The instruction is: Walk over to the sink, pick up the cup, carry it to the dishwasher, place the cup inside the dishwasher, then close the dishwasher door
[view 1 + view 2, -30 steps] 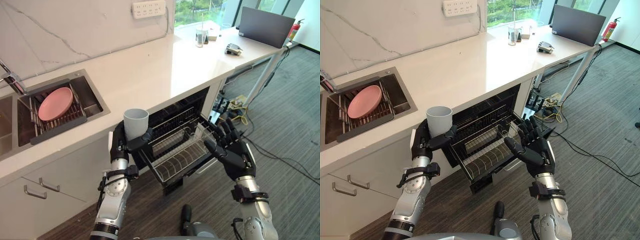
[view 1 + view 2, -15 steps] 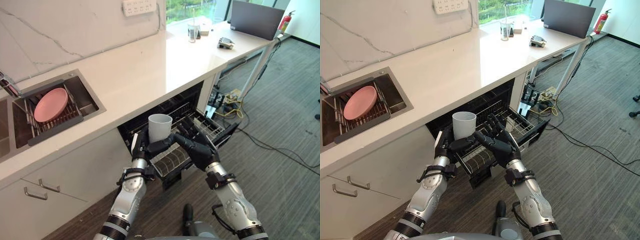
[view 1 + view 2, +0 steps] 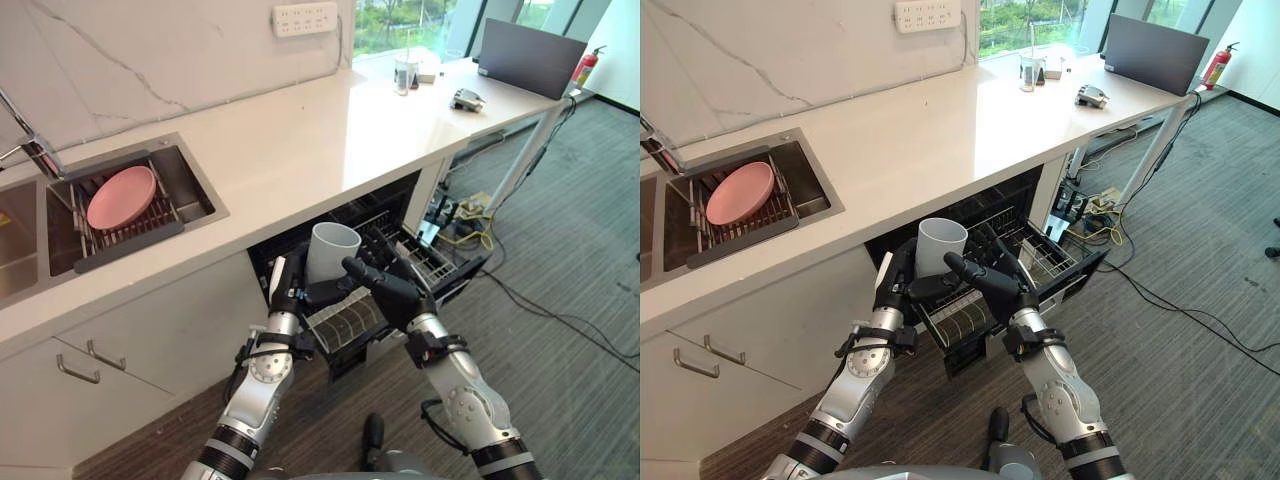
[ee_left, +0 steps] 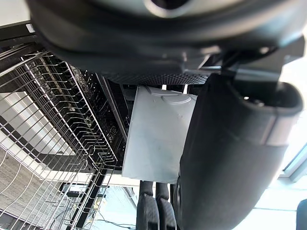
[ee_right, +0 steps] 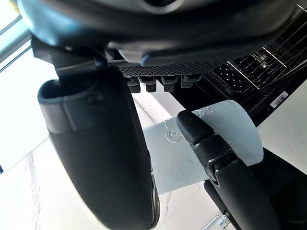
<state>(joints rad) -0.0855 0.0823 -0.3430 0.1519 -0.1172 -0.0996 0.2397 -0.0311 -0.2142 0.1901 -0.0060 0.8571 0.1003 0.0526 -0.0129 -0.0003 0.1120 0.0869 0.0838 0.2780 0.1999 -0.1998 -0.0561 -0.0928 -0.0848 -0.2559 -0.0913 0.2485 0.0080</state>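
Far left, faucet [image 3: 25, 143] over the steel sink [image 3: 200, 195] - inside it a dark drain rack [image 3: 130, 243] with a pink plate [image 3: 120, 197] lying tilted on it

White cabinet fronts below the sink, two bar handles [image 3: 105, 355]

White countertop [image 3: 300, 130] runs along the marble wall, power strip [image 3: 305, 17] fixed on the wall above it

Under the counter, centre, the dishwasher [image 3: 385, 200] stands open, wire rack [image 3: 345, 320] pulled out toward the robot

Left hand [image 3: 293, 293] sits in front of the opening, fingers behind and thumb in front curled round the lower part of the light grey cup [image 3: 330, 250]

Cup is upright, mouth up, off the rack, held above the rack's near-left part. In the left wrist view the cup [image 4: 158, 139] sits wedged between thumb and fingers, with the rack wires beside it

Right hand [image 3: 400, 295] is just right of the cup, over the rack, fingers straight and spread toward the cup's side, holding nothing - fingertips are right at the cup wall, cannot tell if they touch

Right wrist view shows the cup [image 5: 235, 124] past the straight fingers, with the left hand's thumb across it

Far right of the counter: a clear glass [image 3: 404, 73], a dark laptop [image 3: 530, 55], and a red fire extinguisher [image 3: 585, 62] by the window

Grey carpet floor [image 3: 570, 250] on the right
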